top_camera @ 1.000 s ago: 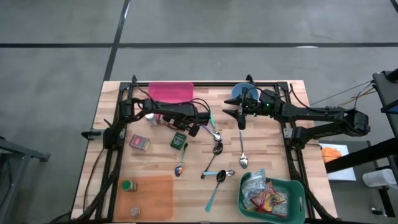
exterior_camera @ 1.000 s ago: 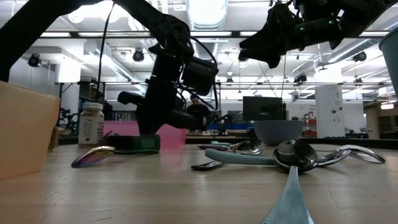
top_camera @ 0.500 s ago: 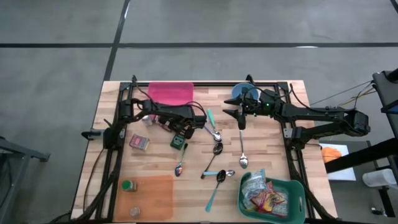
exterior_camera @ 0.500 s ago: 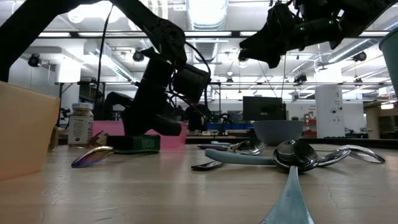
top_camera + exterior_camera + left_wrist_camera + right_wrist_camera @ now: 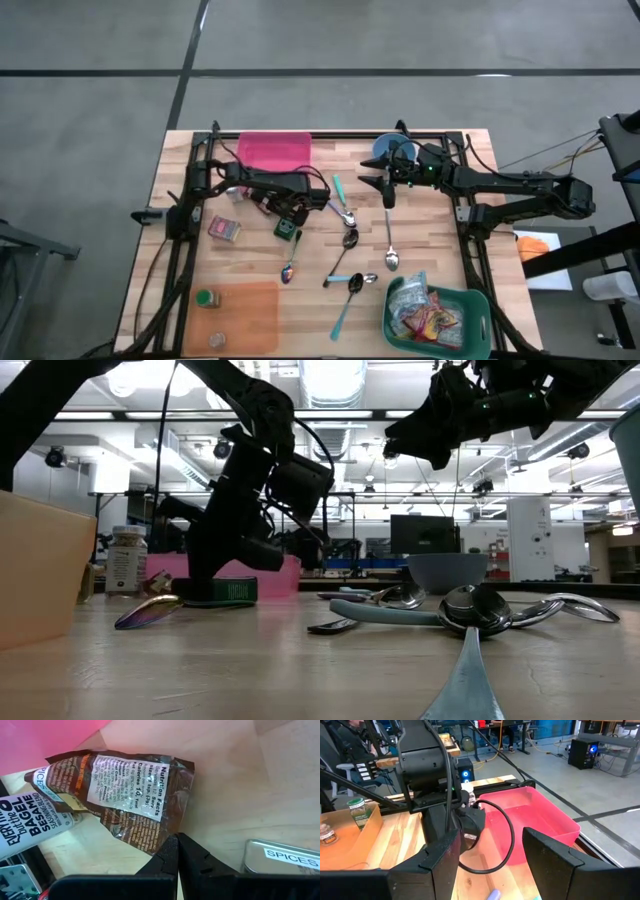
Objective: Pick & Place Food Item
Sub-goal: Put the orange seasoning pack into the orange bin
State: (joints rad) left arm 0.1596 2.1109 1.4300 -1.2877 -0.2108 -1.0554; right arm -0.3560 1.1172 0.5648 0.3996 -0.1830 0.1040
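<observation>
A: High view. Left claw [image 5: 291, 212] sits centre-left of frame, low over the counter [image 5: 430, 245], its fingers hidden under arm and cables. A green tin [image 5: 287, 229] lies just below it. The brown food packet cannot be picked out here.

B: Right claw [image 5: 389, 197]?

A: Upper centre-right, beside the blue bowl [image 5: 392, 150], holding nothing. Green basket [image 5: 470, 310] of packets at lower right, pink tray [image 5: 273, 150] at upper centre-left.

B: Low view?

A: Left claw [image 5: 212, 582] at centre-left, tip down near the counter, its fingers lost in dark silhouette. Right claw [image 5: 415, 450] hangs at upper right. Spoons [image 5: 470, 605] fill the right foreground; the nearest is cut off by the bottom edge.

B: Left wrist view?

A: Fingers pressed together, closed on nothing. The brown packet [image 5: 127, 795] lies crumpled at centre, flat on the counter just beyond the fingertips; whether they touch it is unclear. A seasoning jar [image 5: 30, 822] is cut off at left, a "SPICES" tin [image 5: 285, 857] at lower right.

B: Right wrist view?

A: Fingers [image 5: 432, 865] spread apart, empty. The left arm blocks the middle.
</observation>
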